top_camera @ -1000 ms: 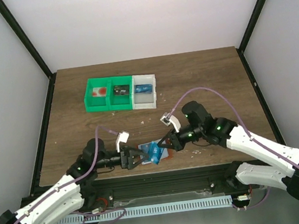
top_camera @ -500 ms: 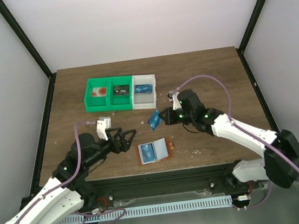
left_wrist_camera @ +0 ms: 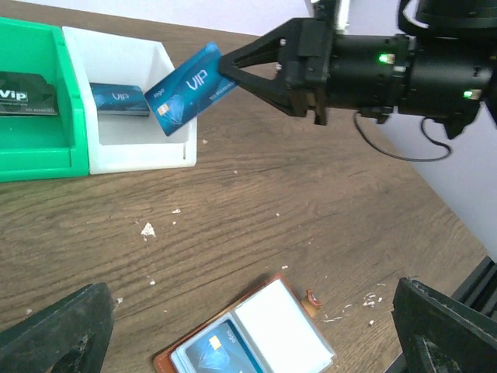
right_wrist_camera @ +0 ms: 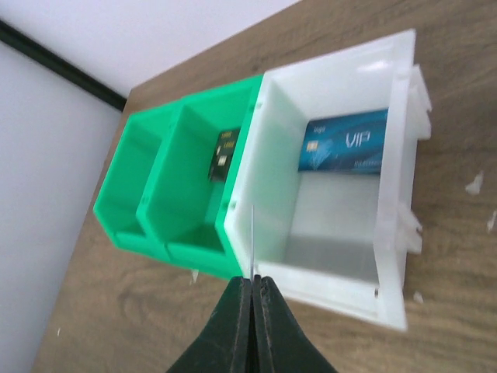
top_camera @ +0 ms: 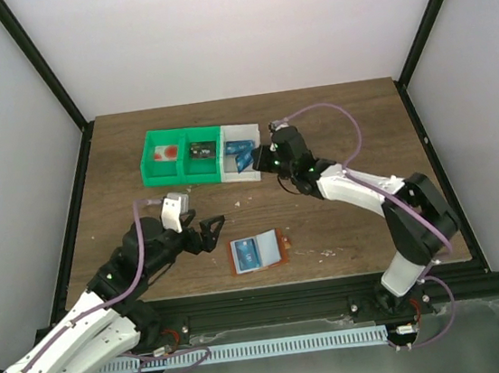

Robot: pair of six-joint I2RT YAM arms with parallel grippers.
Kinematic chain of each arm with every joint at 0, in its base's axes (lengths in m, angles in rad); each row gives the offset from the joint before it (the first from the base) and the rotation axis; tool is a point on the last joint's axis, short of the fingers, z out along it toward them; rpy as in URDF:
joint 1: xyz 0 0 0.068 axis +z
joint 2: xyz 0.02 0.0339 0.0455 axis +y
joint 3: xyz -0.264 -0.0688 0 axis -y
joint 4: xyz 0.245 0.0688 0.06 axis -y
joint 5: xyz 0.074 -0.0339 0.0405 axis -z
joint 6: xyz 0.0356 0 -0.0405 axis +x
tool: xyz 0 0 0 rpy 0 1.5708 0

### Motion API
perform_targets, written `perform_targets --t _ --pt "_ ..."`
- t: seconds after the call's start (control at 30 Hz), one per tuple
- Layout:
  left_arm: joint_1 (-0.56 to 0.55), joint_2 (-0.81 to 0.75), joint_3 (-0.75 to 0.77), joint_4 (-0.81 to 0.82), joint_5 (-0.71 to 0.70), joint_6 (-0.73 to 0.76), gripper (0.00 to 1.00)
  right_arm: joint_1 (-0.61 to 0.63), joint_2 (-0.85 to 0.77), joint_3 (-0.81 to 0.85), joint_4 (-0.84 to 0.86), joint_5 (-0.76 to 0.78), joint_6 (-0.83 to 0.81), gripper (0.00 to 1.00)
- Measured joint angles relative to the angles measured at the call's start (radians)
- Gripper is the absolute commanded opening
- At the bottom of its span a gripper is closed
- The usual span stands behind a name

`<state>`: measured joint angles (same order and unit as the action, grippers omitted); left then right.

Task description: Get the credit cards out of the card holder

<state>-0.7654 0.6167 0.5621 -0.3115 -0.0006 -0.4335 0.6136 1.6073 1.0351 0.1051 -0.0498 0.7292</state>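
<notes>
while the right hand (left_wrist_camera: pixel 225 74) is pinched shut on a blue credit card (left_wrist_camera: pixel 189 88) over the rim of the white bin (left_wrist_camera: pixel 140 158), we judge the step to be dropping it in. one card (left_wrist_camera: pixel 119 99) lies flat inside that bin. to do this well, we would carry the held card over the bin's open middle, tip it flatter, then open the hand so it lands inside, not on the rim. the card holder (left_wrist_camera: pixel 256 342) lies open on the worktop, well apart from the bin, another blue card (left_wrist_camera: pixel 213 350) in its pocket. the left hand (top_camera: pixel 208 232) hovers wide and empty, also well apart from the bin.
</notes>
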Motion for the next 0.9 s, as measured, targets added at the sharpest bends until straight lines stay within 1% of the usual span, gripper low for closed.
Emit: perform_targets --t 0.17,0.5,0.73,0.9 --pt "0.0 -0.024 0.0 0.001 -0.014 0.013 1.0 -0.014 0.114 0.073 0.063 0.056 0.048 0.0" --pt "0.0 -0.057 0.0 0.003 -0.022 0.019 1.0 -0.017 0.287 0.151 0.152 0.119 0.104 0.0" --pt "0.0 -0.056 0.0 0.002 -0.022 0.02 1.0 -0.021 0.378 0.209 0.197 0.152 0.126 0.0" --pt "0.0 -0.059 0.0 0.002 -0.024 0.021 1.0 -0.024 0.428 0.219 0.236 0.161 0.129 0.0"
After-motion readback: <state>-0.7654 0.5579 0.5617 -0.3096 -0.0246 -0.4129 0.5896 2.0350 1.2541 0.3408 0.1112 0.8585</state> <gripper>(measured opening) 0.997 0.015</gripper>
